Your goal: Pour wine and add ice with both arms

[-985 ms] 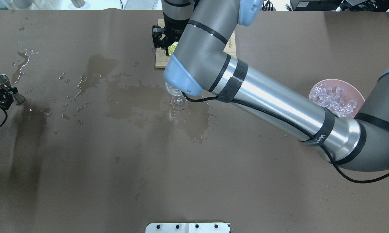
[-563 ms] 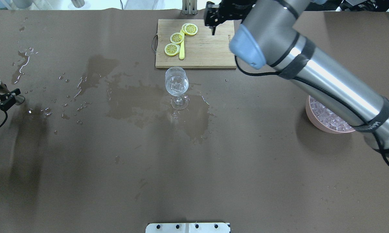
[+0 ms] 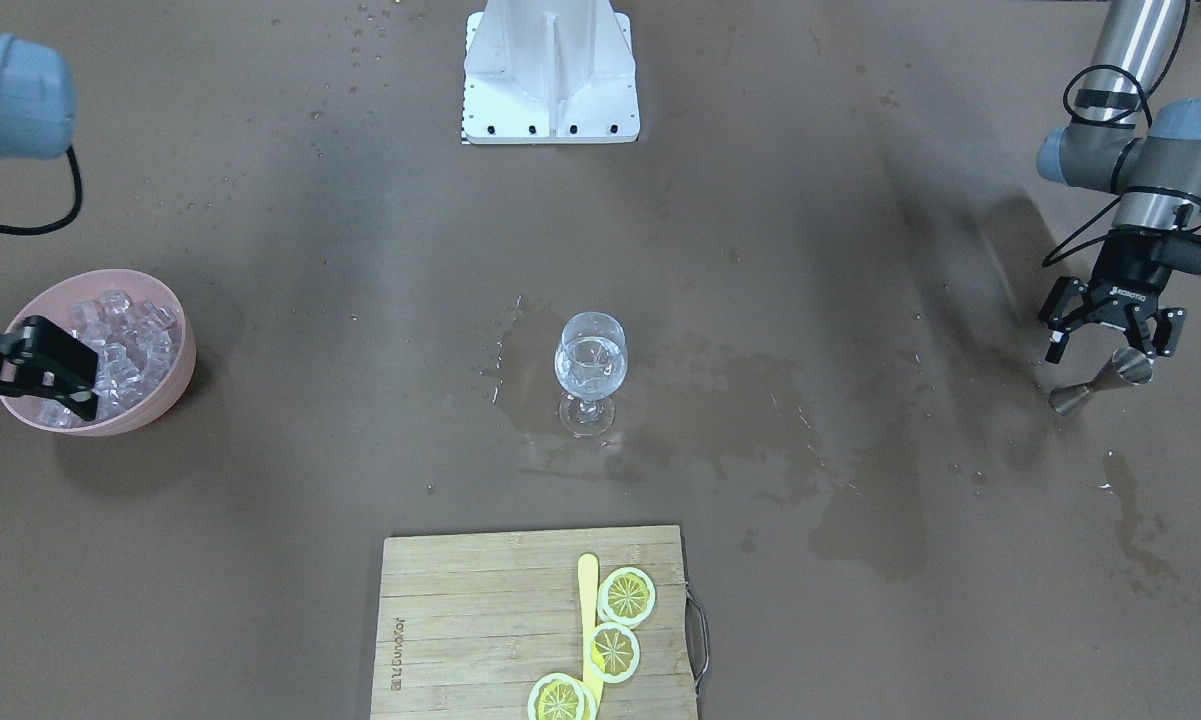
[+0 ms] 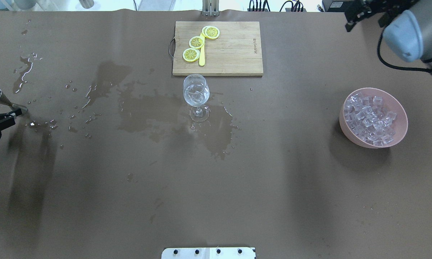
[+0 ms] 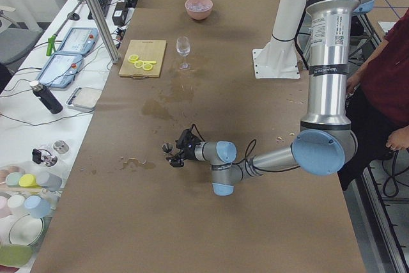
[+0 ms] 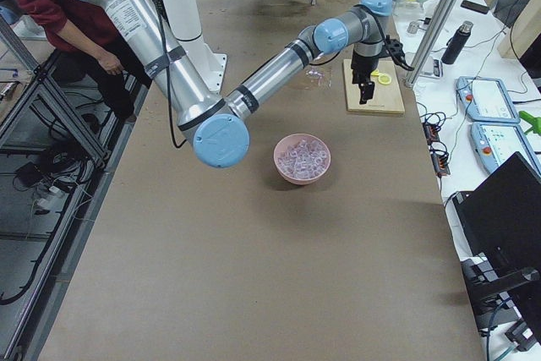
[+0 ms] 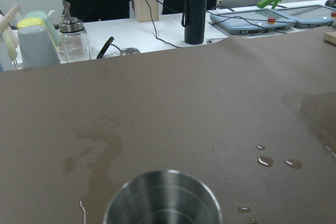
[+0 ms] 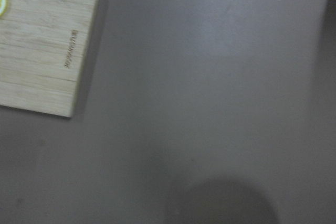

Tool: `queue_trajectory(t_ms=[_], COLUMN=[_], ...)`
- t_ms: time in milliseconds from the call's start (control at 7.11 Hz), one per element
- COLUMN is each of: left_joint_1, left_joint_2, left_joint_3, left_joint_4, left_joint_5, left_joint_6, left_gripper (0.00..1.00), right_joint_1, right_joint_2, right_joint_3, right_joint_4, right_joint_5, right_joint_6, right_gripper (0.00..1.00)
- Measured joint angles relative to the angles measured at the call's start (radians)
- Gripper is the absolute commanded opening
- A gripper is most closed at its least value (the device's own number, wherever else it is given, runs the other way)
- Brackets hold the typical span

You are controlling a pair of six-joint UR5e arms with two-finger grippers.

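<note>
A stemmed glass [image 4: 196, 94] stands mid-table with a little clear wine and a few ice cubes in it [image 3: 590, 360]. More ice [image 4: 372, 117] fills a pink bowl [image 4: 345, 124] at the right. My right gripper [image 4: 365, 21] hangs open and empty, high over the far right corner; in the front view it overlaps the bowl [image 3: 175, 385]. At the far left, my left gripper [image 3: 1110, 350] is low and open. A steel jigger [image 3: 1100, 382] stands upright just past its fingertips, and its mouth fills the bottom of the left wrist view [image 7: 163, 200].
A wooden cutting board [image 4: 233, 50] with lemon slices [image 4: 196, 42] and a yellow stick lies behind the glass. Wet patches [image 4: 147, 111] spread around the glass and leftward. The white mounting post [image 3: 550, 70] stands at the robot's edge. A person [image 5: 383, 81] stands by the robot.
My right arm swung away from the glass and board to the far right, uncovering the bowl. The left gripper drew back slightly and the jigger now stands upright, released.
</note>
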Motion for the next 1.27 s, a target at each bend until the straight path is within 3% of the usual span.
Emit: queue_trajectory(t_ms=[281,422,844,1266], left_joint_1=[-0.043,-0.129,-0.477,-0.641], left_joint_2=[0.101,0.127,0.068,-0.061], left_joint_3=[-0.109,-0.17,-0.329,-0.387], left_joint_4=[0.038,0.11,0.502,0.911], left_joint_5=[-0.104,-0.224,-0.628,-0.818], left_joint_6=[-0.037,-0.049,-0.035,0.156], left_gripper=[0.99,0.99,0.99,0.99], right_joint_1=[0.112,0.162,0.271,0.299], right_joint_2=[-0.16,-0.208,-0.273,-0.298], right_joint_3=[0.0,-0.043,-0.206,-0.254], right_joint_4=[-0.001,0.001,0.003,0.01], right_joint_5=[0.002,0.005,0.057,0.063], right_joint_6=[-0.198,-0.251,-0.395,-0.409], right_gripper=[1.0,1.0,1.0,1.0])
